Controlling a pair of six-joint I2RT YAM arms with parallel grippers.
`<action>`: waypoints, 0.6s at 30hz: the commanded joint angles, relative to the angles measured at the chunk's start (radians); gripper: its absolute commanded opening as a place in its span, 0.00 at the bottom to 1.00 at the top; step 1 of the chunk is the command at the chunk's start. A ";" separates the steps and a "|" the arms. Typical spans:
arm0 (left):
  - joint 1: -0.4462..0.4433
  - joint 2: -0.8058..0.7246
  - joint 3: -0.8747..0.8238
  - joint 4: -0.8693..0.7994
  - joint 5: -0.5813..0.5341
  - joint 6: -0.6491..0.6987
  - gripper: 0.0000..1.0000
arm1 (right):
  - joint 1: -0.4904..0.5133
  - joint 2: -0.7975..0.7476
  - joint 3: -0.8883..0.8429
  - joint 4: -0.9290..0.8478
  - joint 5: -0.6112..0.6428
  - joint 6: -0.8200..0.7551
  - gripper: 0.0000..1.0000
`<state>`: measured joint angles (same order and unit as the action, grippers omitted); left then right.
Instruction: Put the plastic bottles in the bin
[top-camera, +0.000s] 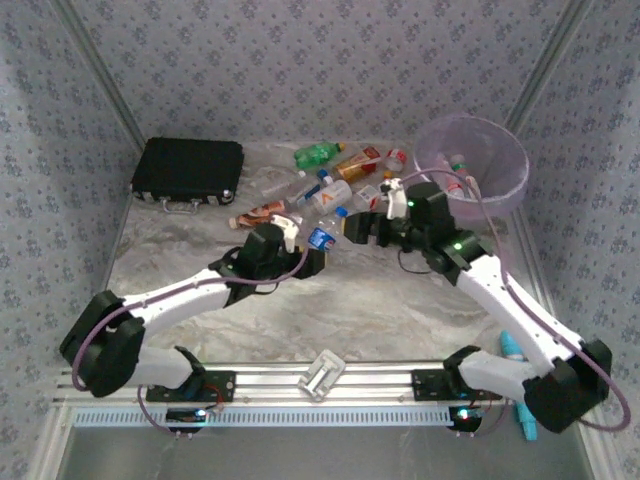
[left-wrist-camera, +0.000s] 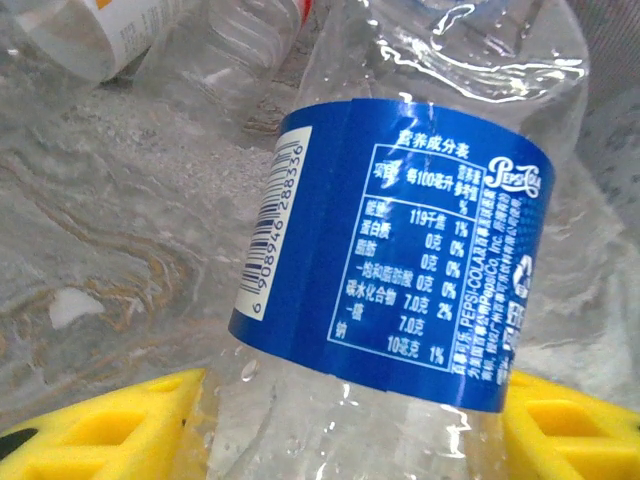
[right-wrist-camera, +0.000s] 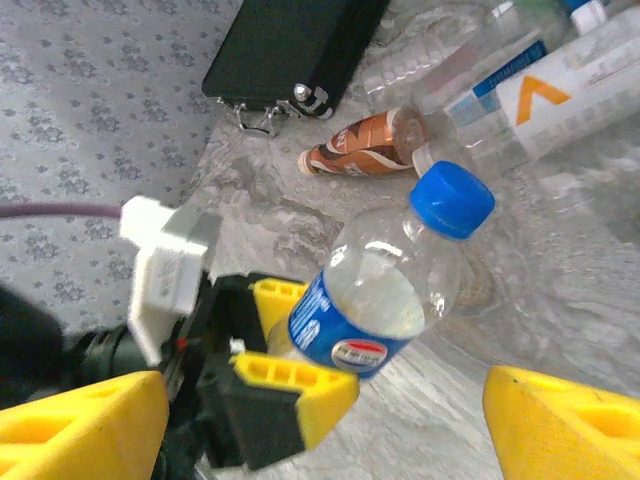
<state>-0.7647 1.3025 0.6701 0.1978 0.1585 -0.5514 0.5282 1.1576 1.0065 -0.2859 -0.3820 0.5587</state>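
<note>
Bin (top-camera: 506, 186) stood just beyond the right pincer (top-camera: 360, 228), rim open upward. Loose bottles (top-camera: 335, 180) lay past both pincers; bare table (top-camera: 350, 310) spread on their near side. Right pincer's jaws gaped apart; left pincer (top-camera: 314, 250) clamped a blue-capped bottle (right-wrist-camera: 385, 300) between the two.

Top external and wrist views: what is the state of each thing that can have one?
left gripper, shut on the Pepsi bottle.
Pepsi bottle, capped, tilted.
right gripper, open, holding nothing.
black case, closed.
bin, upright, a bottle inside.
brown bottle, lying on its side.
</note>
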 joint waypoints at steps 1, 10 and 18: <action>0.003 -0.076 -0.049 0.196 0.030 -0.114 0.49 | 0.034 0.060 -0.003 0.157 0.063 0.101 0.85; 0.004 -0.079 -0.084 0.331 0.058 -0.139 0.49 | 0.056 0.216 0.016 0.254 0.001 0.154 0.85; 0.003 -0.012 -0.045 0.347 0.097 -0.140 0.49 | 0.072 0.283 0.032 0.292 -0.037 0.174 0.68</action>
<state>-0.7609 1.2804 0.5854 0.4702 0.2176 -0.6868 0.5919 1.4227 1.0100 -0.0158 -0.4030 0.7189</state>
